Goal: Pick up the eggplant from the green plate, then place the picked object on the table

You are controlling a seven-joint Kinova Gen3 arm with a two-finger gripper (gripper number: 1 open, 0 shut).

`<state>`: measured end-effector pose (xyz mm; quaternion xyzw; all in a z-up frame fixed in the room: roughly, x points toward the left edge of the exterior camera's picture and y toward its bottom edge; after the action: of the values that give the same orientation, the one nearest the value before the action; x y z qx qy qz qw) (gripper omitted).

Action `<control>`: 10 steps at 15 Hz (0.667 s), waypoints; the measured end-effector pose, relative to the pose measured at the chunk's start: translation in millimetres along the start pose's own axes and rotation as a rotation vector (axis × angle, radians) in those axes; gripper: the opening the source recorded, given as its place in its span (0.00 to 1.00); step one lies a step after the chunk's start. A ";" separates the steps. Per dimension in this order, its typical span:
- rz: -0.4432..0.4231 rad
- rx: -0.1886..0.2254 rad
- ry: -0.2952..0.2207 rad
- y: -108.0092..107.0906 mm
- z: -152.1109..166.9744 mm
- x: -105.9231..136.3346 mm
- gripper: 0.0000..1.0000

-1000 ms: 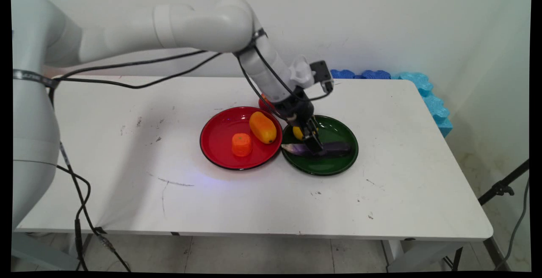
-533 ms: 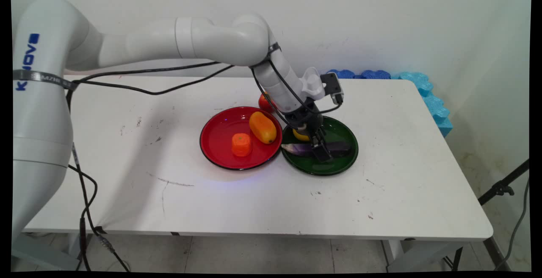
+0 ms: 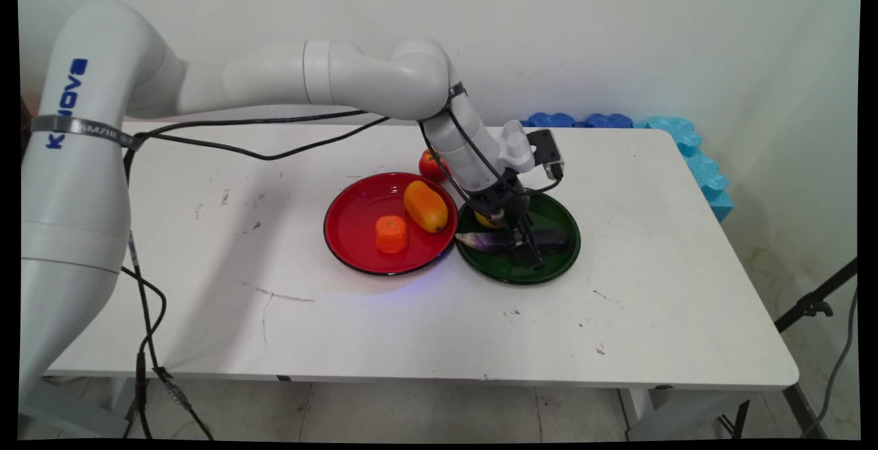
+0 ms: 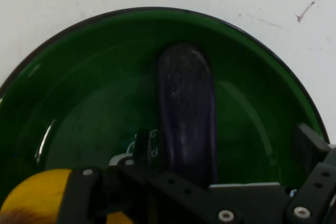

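White worktop [image 3: 425, 326] under a pale wall carries everything. Over the last second the end effector [image 3: 527, 247] has slid rightward along the purple eggplant [image 3: 552, 239] in the green plate [image 3: 549, 268] and sunk lower; its fingers straddle the eggplant, spread apart, not yet clamped. A yellow fruit [image 4: 31, 195] sits just beside it. Next to this, the red plate [image 3: 357, 220] holds an orange pepper [image 3: 425, 206] and a carrot piece [image 3: 392, 234], unmoved; behind lies a tomato [image 3: 430, 164].

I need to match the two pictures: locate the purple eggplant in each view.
Main view: the purple eggplant lies across the green plate, right of centre, under the gripper.
Hand view: the eggplant runs up the picture's middle, above the linkage.
Shared landmark: the green plate, with a yellow fruit beside the eggplant.
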<state>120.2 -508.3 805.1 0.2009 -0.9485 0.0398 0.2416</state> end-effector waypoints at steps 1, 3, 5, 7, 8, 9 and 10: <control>-0.001 0.000 -0.001 -0.4 2.9 0.0 1.00; -0.002 0.000 -0.002 -1.4 6.6 0.2 1.00; -0.004 0.001 -0.005 -2.4 9.9 -0.2 1.00; -0.009 0.002 -0.008 -3.4 12.2 -1.0 0.00; -0.011 0.003 -0.009 -3.8 12.9 -1.0 0.00; -0.014 0.005 -0.009 -3.9 12.8 -0.8 0.00; -0.021 0.006 -0.009 -3.3 11.4 -0.3 0.00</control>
<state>116.7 -513.2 794.8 0.2119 -0.9473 0.0392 0.2371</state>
